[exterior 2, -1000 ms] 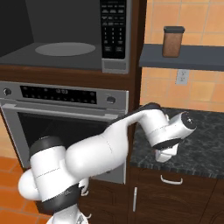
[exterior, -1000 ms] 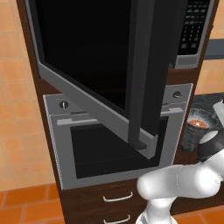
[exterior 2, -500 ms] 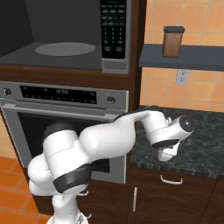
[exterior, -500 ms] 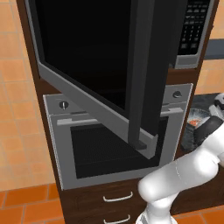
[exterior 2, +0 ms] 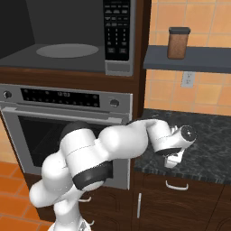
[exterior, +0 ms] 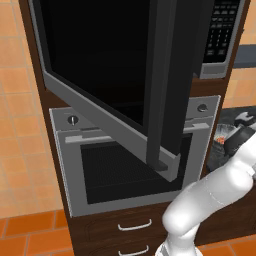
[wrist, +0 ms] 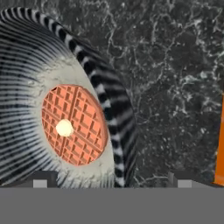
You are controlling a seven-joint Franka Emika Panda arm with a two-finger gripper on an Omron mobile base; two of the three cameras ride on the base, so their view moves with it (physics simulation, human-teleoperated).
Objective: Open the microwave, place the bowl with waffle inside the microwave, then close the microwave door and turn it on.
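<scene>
Gripper (wrist: 109, 183) jaws wide, empty, over bowl (wrist: 26, 74) rim at 9 o'clock; orange object at 3 o'clock; door (exterior: 115, 85) swung open

A steel oven (exterior: 135, 165) with a dark window, a bar handle (exterior: 100, 135) and round knobs (exterior 2: 114, 103) sits in dark wood cabinetry, with drawers (exterior: 135, 227) below it. To its right lies a dark marbled surface (exterior 2: 203, 144) over a cabinet with a curved pull (exterior 2: 176, 185). Above, a grey shelf (exterior 2: 194, 63) on the orange tiled wall (exterior 2: 203, 90) carries a brown jar (exterior 2: 178, 43), and a white outlet (exterior 2: 187, 80) sits just under the shelf.
</scene>
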